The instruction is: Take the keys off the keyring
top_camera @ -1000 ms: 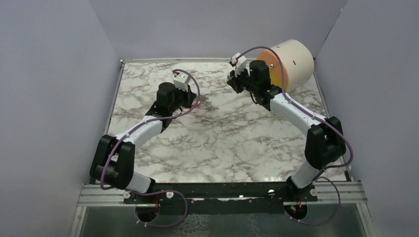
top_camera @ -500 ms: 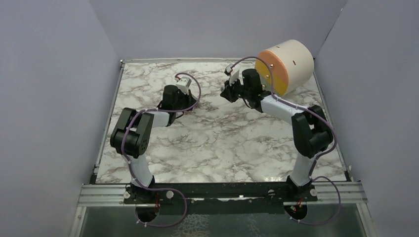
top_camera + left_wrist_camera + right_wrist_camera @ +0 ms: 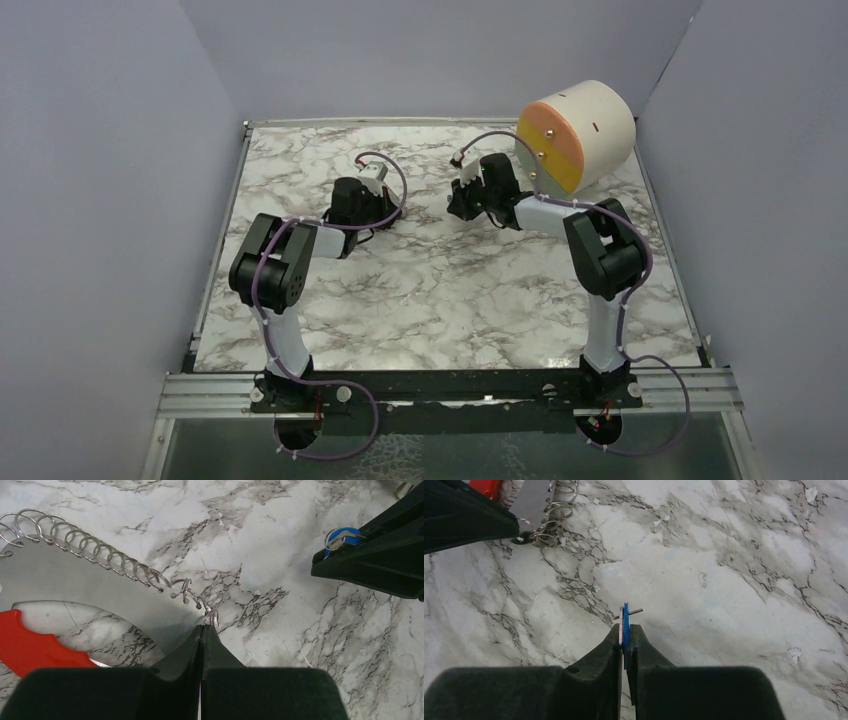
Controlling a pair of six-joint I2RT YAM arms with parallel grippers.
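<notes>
The keyring (image 3: 100, 550) is a silvery coil along a grey curved band with a red part (image 3: 30, 642); it lies on the marble at the upper left of the left wrist view. My left gripper (image 3: 202, 627) is shut on the small ring at the coil's end. My right gripper (image 3: 625, 627) is shut on the tiny blue-and-silvery key (image 3: 625, 616), held edge-on just above the table. The key (image 3: 344, 535) is apart from the coil, with a bare gap of marble between. In the top view the left gripper (image 3: 385, 215) and right gripper (image 3: 458, 200) face each other.
A big cream cylinder (image 3: 590, 125) with an orange face lies at the back right, just behind the right arm. Grey walls enclose the marble table (image 3: 450, 300) on three sides. The coil's end (image 3: 549, 525) and the left fingers (image 3: 464, 520) show at the right wrist view's upper left.
Both arms have folded, elbows up, and both grippers have come down close to the table. The right gripper has moved left and nearer, away from the cylinder.
</notes>
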